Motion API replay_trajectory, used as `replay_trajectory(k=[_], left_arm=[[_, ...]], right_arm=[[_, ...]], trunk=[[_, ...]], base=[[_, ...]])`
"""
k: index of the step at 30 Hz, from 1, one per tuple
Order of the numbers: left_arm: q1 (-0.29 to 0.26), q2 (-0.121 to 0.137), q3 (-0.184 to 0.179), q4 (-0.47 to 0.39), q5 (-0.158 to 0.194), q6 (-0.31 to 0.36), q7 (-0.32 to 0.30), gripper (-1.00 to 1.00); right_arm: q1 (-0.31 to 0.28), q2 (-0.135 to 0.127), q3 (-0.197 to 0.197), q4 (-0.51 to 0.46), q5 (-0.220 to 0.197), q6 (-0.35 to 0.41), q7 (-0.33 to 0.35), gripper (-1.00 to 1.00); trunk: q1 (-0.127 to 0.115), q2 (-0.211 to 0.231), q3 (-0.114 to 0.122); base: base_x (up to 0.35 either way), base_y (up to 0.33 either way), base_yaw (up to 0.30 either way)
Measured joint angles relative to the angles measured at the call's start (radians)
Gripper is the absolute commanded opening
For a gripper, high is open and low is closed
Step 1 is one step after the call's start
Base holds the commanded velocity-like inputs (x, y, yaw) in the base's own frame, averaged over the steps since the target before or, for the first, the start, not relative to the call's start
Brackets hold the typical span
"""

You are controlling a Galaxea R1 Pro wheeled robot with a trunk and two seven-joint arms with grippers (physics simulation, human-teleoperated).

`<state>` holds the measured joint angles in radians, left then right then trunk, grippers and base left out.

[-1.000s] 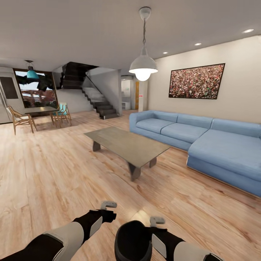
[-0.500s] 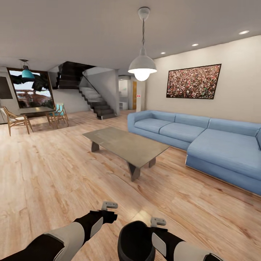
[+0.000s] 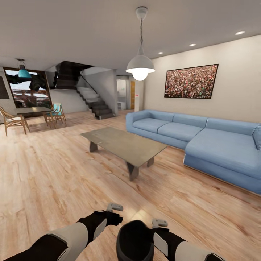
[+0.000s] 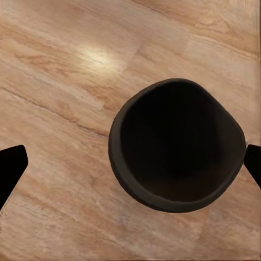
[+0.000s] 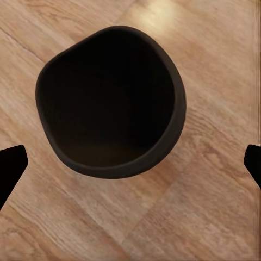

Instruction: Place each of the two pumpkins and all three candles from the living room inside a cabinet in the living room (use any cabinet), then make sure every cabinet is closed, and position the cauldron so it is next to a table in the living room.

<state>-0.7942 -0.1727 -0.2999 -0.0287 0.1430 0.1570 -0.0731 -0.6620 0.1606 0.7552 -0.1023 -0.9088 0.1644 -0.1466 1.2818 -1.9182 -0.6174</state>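
Floor [image 3: 54, 174] of light wood planks seen across open living room. Blue sectional sofa [image 3: 203, 141] set along right wall under framed picture [image 3: 191, 81]. Grey tabletop [image 3: 123, 143] placed mid-room, nothing on it. Dining set [image 3: 30, 116], staircase [image 3: 92, 101], pendant lamp [image 3: 140, 67] noted behind. No legible writing. Both arms bent inward low in head view. Cauldron [image 3: 135, 241] flanked between left pincer [image 3: 114, 209] and right pincer [image 3: 159, 224], well apart from tabletop. Fingers spread wide on both; grip on cauldron cannot be told.

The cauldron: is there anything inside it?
Both wrist views look down into the cauldron, and its interior shows as plain black, with nothing visible. The shadow is deep, so something small and dark at the bottom could escape notice.
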Motion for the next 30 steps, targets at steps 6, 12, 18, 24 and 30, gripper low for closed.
replay_trajectory(k=[6,12,18,24,30], left_arm=[[0.0,-0.002,0.0,-0.013,-0.04,0.1,-0.042,1.0],[0.0,-0.002,-0.002,-0.061,-0.049,0.138,-0.12,1.0],[0.0,-0.002,-0.001,-0.089,-0.069,0.176,-0.124,1.0],[0.0,0.009,0.005,-0.094,-0.073,0.172,-0.111,1.0],[0.0,0.011,0.011,-0.089,-0.067,0.17,-0.009,1.0]], right_arm=[[-0.003,-0.018,0.0,0.0,0.0,0.002,-0.002,1.0],[-0.006,-0.024,-0.001,0.0,0.0,0.001,-0.002,1.0],[-0.006,-0.027,0.0,-0.004,0.002,0.004,0.001,1.0],[-0.012,-0.025,0.002,-0.01,0.012,0.053,0.0,1.0],[-0.032,-0.025,0.006,-0.01,0.017,0.059,0.0,1.0]], trunk=[[0.023,-0.042,-0.019],[0.046,-0.084,-0.038],[0.069,-0.126,-0.056],[0.092,-0.168,-0.075],[0.115,-0.21,-0.096]], base=[[0.0,0.0,-0.283],[0.0,0.0,-0.093],[0.0,0.0,-0.009],[0.0,0.0,0.0],[0.0,0.0,0.076]])
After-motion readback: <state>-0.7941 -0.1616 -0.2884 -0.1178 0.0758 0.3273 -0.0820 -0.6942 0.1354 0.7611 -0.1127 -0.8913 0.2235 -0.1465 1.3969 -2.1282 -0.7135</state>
